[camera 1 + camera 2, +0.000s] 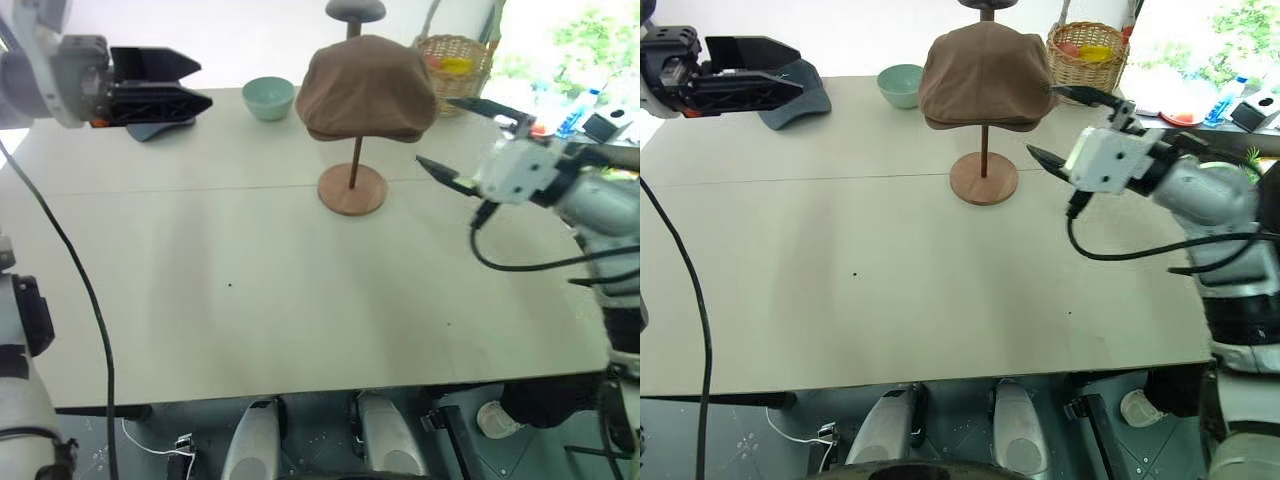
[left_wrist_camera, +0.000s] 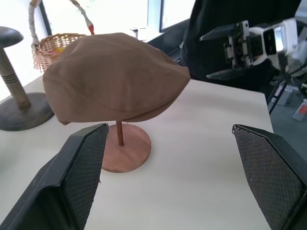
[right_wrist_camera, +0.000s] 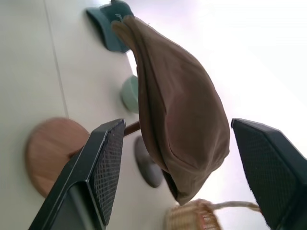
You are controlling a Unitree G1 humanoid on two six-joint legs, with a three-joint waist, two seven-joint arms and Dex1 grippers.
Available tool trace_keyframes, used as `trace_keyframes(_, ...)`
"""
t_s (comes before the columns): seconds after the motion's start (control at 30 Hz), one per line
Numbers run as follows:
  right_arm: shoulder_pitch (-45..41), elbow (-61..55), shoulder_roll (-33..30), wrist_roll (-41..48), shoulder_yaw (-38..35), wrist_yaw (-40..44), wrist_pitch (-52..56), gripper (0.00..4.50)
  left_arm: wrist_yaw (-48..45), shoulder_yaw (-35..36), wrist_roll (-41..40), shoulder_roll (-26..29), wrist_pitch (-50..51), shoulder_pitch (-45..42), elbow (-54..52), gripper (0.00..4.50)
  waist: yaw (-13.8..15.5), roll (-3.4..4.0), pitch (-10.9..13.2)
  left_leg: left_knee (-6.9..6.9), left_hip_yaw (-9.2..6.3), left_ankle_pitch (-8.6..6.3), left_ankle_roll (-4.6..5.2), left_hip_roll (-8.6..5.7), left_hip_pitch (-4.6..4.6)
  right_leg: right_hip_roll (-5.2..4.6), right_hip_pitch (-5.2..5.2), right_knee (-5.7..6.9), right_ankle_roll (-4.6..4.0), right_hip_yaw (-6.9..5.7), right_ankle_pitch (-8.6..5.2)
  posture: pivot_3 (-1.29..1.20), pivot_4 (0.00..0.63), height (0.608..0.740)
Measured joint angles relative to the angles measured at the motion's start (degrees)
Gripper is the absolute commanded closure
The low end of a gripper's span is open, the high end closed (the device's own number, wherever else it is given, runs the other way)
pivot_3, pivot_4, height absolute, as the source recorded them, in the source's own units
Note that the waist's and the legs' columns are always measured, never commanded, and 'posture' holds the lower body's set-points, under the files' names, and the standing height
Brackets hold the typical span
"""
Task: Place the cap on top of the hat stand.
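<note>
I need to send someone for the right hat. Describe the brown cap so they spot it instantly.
Look toward the far middle of the pale table. There a thin reddish wooden hat stand rises, and the brown cap sits on top. It is soft, flat and unmarked, unlike the dark baseball cap lying far left.

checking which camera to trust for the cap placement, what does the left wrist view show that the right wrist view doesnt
Left wrist view alone: the right gripper, open and apart from the cap, and the dark grey stand upright with its full stem.

Right wrist view alone: the mint bowl and the dark grey baseball cap behind the stand.

Both: the brown cap resting on the wooden hat stand, the wicker basket, and the pale table. In each, that arm's own fingers stand wide apart and hold nothing.
</note>
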Motion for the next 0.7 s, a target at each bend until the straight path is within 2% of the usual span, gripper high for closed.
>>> trace_keyframes(0.07, 1.33, -0.96, -6.85, 12.65, -5.61, 7.10, 14.86, 0.89, -0.25, 0.01, 0.32, -0.09, -0.71, 0.00, 0.94, 0.17, 0.23, -0.01, 0.00, 0.02, 0.02, -0.03, 0.06, 0.00, 0.06, 0.00, 0.05, -0.01, -0.15, 0.00, -0.09, 0.00, 0.150, 0.740)
trace_keyframes(0.13, 0.20, 1.29, -10.78, 21.01, -9.83, 13.00, 24.59, 0.89, -0.42, 0.01, 0.91, -0.29, -1.57, -0.01, 2.17, 0.17, 0.26, -0.02, -0.01, 0.05, 0.05, -0.09, 0.14, 0.01, 0.18, -0.01, 0.15, -0.03, -0.19, 0.01, -0.11, 0.00, 0.150, 0.740)
trace_keyframes(0.23, -6.19, 8.88, -13.26, 25.45, -10.04, 17.78, 33.24, 0.04, -0.76, -0.10, 1.53, -1.08, -2.88, -0.18, 3.55, 0.17, -0.02, -0.01, -0.01, 0.06, 0.13, -0.09, 0.15, 0.01, 0.22, -0.03, 0.16, -0.08, -0.22, 0.07, -0.11, 0.00, 0.150, 0.740)
trace_keyframes(0.43, -16.24, 20.69, -16.56, 24.13, -2.24, 29.98, 39.79, 0.04, -2.41, -0.42, 2.78, -0.92, -4.43, -0.08, 4.01, 0.17, -0.21, 0.00, 0.00, 0.02, 0.23, -0.18, 0.30, 0.01, 0.04, -0.02, -0.04, -0.13, -0.18, 0.15, -0.13, 0.00, 0.150, 0.740)
trace_keyframes(0.7, -23.35, 29.16, -14.34, 18.03, 2.97, 35.28, 40.56, 0.04, -4.07, -0.38, 2.68, 1.46, -4.31, 1.73, 0.89, 0.17, -0.23, 0.00, 0.00, 0.02, 0.32, -0.19, 0.30, 0.00, -0.05, -0.02, -0.20, -0.08, -0.14, 0.23, -0.12, 0.00, 0.150, 0.740)
